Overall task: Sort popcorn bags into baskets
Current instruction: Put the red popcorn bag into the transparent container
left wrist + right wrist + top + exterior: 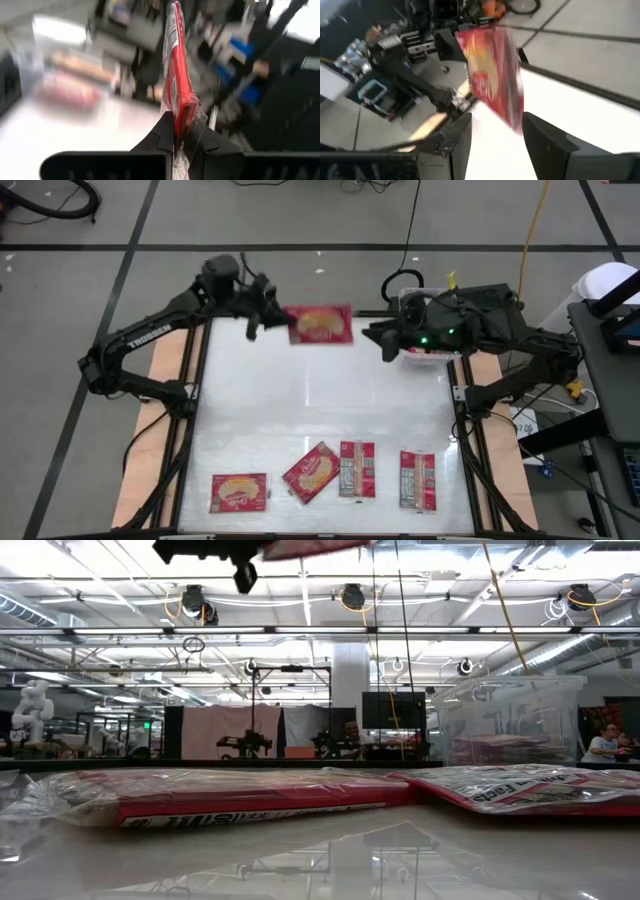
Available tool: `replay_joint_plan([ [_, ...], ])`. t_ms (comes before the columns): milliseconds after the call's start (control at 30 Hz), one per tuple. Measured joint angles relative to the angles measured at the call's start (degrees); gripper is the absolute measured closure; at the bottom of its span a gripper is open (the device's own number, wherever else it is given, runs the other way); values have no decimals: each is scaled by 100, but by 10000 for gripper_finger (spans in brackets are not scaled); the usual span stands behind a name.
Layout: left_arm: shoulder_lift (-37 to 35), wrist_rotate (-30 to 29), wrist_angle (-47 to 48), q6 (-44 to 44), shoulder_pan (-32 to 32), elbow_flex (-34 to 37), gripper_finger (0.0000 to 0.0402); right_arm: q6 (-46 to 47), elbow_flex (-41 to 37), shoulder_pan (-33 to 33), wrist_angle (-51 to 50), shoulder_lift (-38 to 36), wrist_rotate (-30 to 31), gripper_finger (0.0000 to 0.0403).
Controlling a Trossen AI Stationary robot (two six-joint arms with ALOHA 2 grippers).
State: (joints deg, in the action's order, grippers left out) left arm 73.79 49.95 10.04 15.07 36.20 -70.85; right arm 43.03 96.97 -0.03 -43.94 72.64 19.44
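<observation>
My left gripper [270, 318] is high over the table's far edge, shut on a red popcorn bag [320, 325] whose popcorn picture faces up. In the low view this bag [312, 548] shows at the top, nearly edge-on. My right gripper [376, 340] is open and points left toward that bag, a short way from it; its wrist view shows the bag [492, 75] beyond the open fingers. The clear basket [432, 358] sits under my right arm at the far right and has packets inside [500, 748]. Several more bags lie flat along the near edge [312, 472]. My left gripper pinches the bag between its two fingers at the edge nearest the table's left [181, 122]. The fingers [162, 135] come level from the left. The bag is lifted clear of the table and sticks out level to the right, past the fingertips.
Along the near edge lie one bag at the left [240, 492], a tilted one [312, 472], and two with printed panels up [357, 468] [418, 478]. Black frame rails run down both table sides [190, 400]. The white middle of the table [320, 400] holds nothing.
</observation>
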Motion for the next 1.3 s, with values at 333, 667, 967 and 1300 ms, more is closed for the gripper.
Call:
replay_joint_plan([
  [333,-10,-983,2413,-1716,-1400,0,384,-594,2,151,-68,870,-888,236],
  [667,135,-1748,2315,-1802,-2299,-9,378,-1438,0,200,-32,1562,-2061,236],
  [967,200,-1766,2283,-2050,-2408,-9,378,-1674,0,424,-221,2001,-1966,236],
  [1300,200,-1653,2289,-2142,-2370,-9,378,-1411,0,662,-241,2194,-1931,341],
])
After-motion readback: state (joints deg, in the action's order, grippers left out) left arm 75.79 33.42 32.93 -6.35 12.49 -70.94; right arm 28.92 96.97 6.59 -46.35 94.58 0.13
